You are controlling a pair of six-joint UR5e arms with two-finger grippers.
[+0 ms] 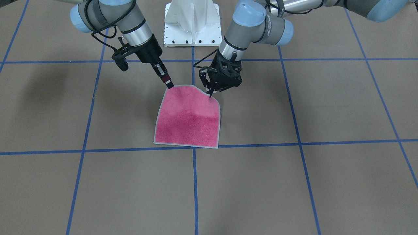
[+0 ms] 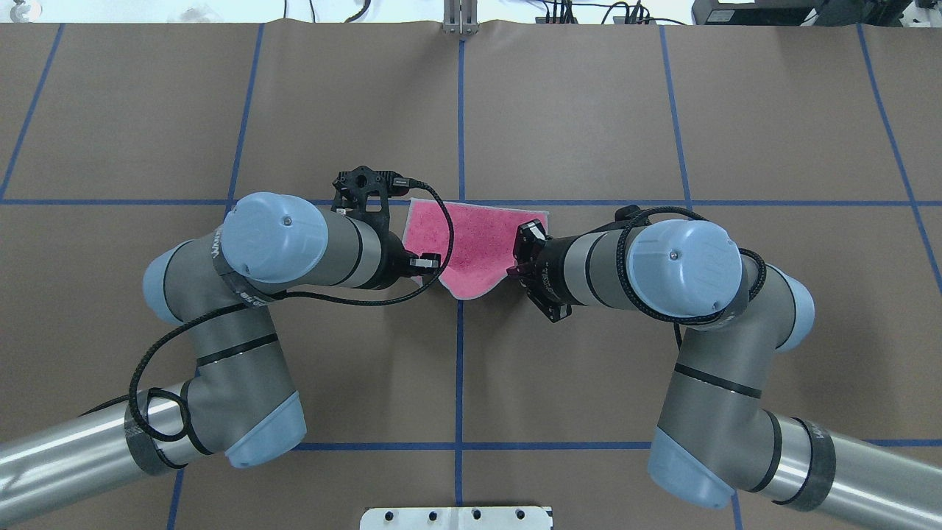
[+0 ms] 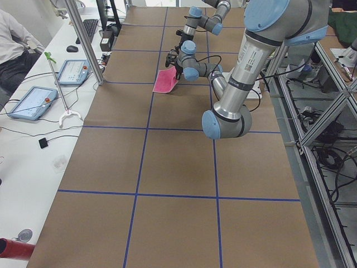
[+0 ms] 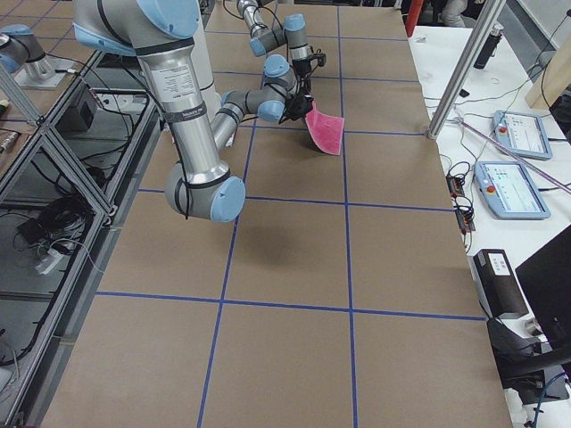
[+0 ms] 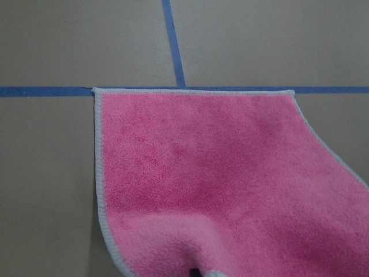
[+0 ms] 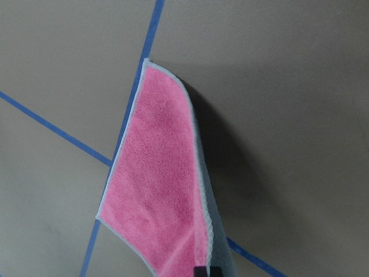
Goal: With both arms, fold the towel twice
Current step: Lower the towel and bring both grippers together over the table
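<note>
The towel (image 1: 189,119) shows its pink face, with a light grey stitched edge. Its far edge rests on the table along a blue tape line. Its near edge is lifted off the table by both grippers. My left gripper (image 1: 210,94) is shut on one near corner, and my right gripper (image 1: 169,85) is shut on the other. From overhead the towel (image 2: 475,243) hangs between the left gripper (image 2: 433,266) and the right gripper (image 2: 513,265). The left wrist view shows the towel (image 5: 219,173) sloping down to the tape line. The right wrist view shows the towel (image 6: 158,184) at a slant.
The white pedestal base (image 1: 192,23) stands behind the towel on the robot's side. Blue tape lines (image 1: 195,182) grid the brown table. A side bench with tablets (image 3: 33,100) and a metal post (image 3: 83,39) runs along the operators' side.
</note>
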